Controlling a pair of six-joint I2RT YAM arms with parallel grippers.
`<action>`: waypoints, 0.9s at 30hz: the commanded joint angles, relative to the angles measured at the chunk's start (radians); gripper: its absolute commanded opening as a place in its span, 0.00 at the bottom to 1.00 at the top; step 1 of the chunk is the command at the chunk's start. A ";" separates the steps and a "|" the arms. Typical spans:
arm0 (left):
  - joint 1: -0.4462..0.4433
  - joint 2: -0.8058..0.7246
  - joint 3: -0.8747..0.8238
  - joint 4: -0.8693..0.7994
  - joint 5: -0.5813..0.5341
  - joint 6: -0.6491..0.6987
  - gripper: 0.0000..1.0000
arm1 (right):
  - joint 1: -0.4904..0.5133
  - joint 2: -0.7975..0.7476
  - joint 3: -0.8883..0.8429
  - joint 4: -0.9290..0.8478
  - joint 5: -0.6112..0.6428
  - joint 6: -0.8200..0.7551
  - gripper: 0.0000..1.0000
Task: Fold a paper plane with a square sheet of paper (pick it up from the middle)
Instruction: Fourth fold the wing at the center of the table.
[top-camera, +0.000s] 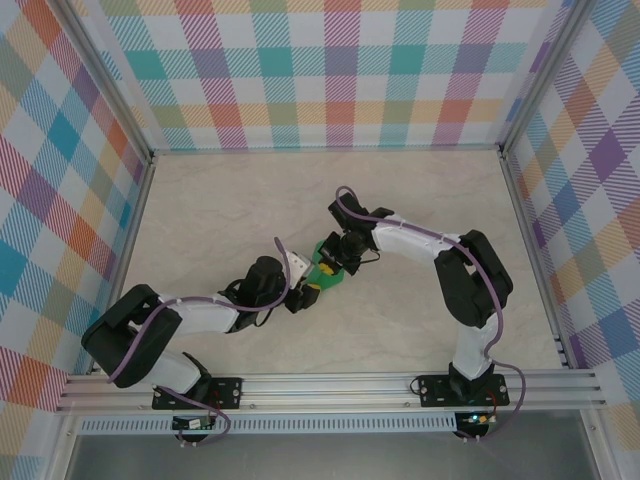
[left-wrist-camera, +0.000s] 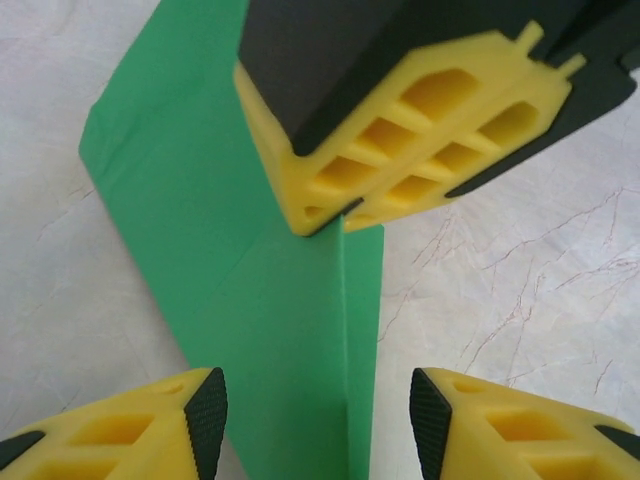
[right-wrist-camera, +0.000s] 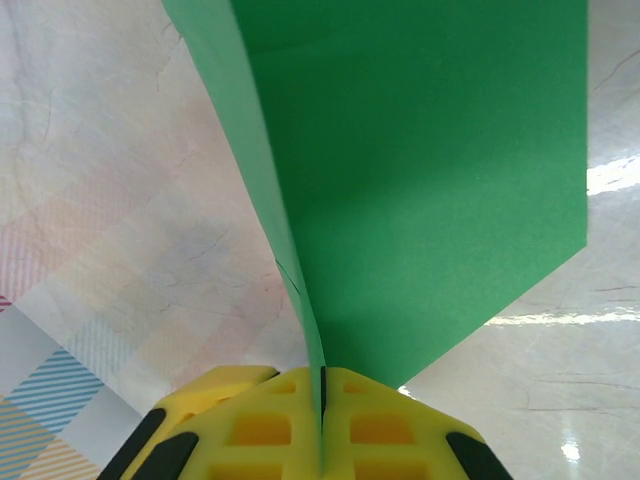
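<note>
The green sheet of paper (top-camera: 322, 270) is folded into an angular, layered shape with a crease running down it. It hangs above the table between the two arms. My right gripper (right-wrist-camera: 322, 400) is shut on the paper (right-wrist-camera: 430, 170), pinching its creased edge, and its yellow fingers (left-wrist-camera: 400, 140) show at the top of the left wrist view. My left gripper (left-wrist-camera: 318, 420) stands open around the paper's (left-wrist-camera: 250, 300) lower part. The black pads (left-wrist-camera: 207, 415) sit on either side of the sheet with a gap to it.
The marble-patterned table (top-camera: 200, 220) lies bare around the arms. Aluminium frame rails (top-camera: 330, 150) and checkered walls (top-camera: 330, 70) enclose it at the back and both sides. Both grippers meet near the table's middle, close together (top-camera: 325, 275).
</note>
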 joint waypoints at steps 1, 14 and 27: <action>-0.026 0.038 0.028 0.021 0.000 0.036 0.48 | -0.005 0.006 0.028 -0.023 -0.029 0.021 0.05; -0.034 0.064 0.035 0.053 -0.044 0.029 0.17 | -0.015 -0.007 0.033 -0.029 -0.060 -0.017 0.37; -0.038 0.063 0.034 0.006 -0.032 0.036 0.19 | -0.065 -0.040 0.014 -0.093 -0.052 -0.098 0.49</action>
